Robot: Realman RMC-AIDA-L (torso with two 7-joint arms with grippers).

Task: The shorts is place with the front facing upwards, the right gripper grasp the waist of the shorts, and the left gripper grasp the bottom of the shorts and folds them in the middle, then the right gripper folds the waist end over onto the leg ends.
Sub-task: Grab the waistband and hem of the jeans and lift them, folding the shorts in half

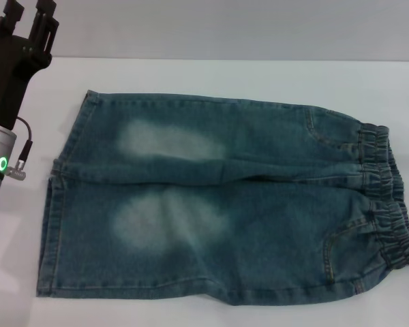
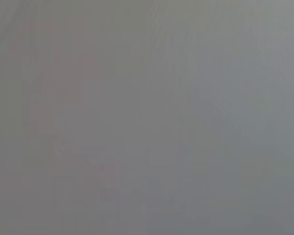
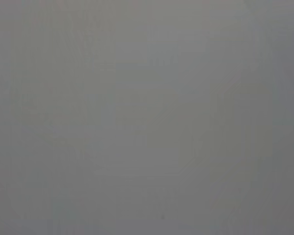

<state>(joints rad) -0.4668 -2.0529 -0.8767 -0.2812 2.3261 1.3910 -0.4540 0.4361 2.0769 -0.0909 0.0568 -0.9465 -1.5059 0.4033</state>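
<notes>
desk [image 1: 211, 75]: white top, carrying the shorts flat.
shorts [image 1: 218, 204]: lying spread front-up across the desk's middle, waist [image 1: 385, 197] toward the right edge, leg ends [image 1: 58, 197] toward the left edge; no fold made yet.
left gripper [image 1: 31, 24]: hovering at the far-left corner, clear of the denim, holding nothing; the claw is partly open.
right gripper: not showing in any view.
progress: nothing is being grasped; both folds remaining.

Both wrist views: blank grey, nothing discernible. Left gripper [image 1: 31, 17] cropped by head view's top edge. Shorts [image 1: 225, 204] waistband nearly clipped at right edge.
</notes>
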